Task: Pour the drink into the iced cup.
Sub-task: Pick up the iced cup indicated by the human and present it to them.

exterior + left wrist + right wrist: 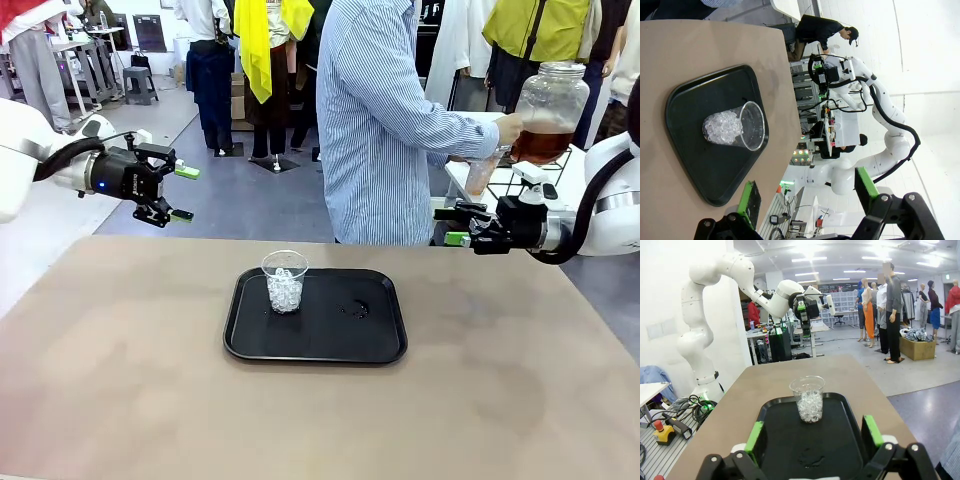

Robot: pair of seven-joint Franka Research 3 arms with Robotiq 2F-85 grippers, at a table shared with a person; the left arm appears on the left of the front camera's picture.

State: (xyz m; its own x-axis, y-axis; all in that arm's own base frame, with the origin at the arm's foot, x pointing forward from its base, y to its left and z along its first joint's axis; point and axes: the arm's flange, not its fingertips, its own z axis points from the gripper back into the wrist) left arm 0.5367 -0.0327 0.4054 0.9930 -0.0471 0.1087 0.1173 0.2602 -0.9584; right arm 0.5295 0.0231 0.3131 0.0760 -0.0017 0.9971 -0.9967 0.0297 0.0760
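A black tray (320, 340) on the tan table (120, 380)

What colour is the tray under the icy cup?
Black. The tray shows best in the front view.

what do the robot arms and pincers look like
The left arm and right arm are glossy white with rounded joints, each trailed by a thick black cable. The left pincer and right pincer are black, two-fingered, with green pads. A blue light marks the left wrist.
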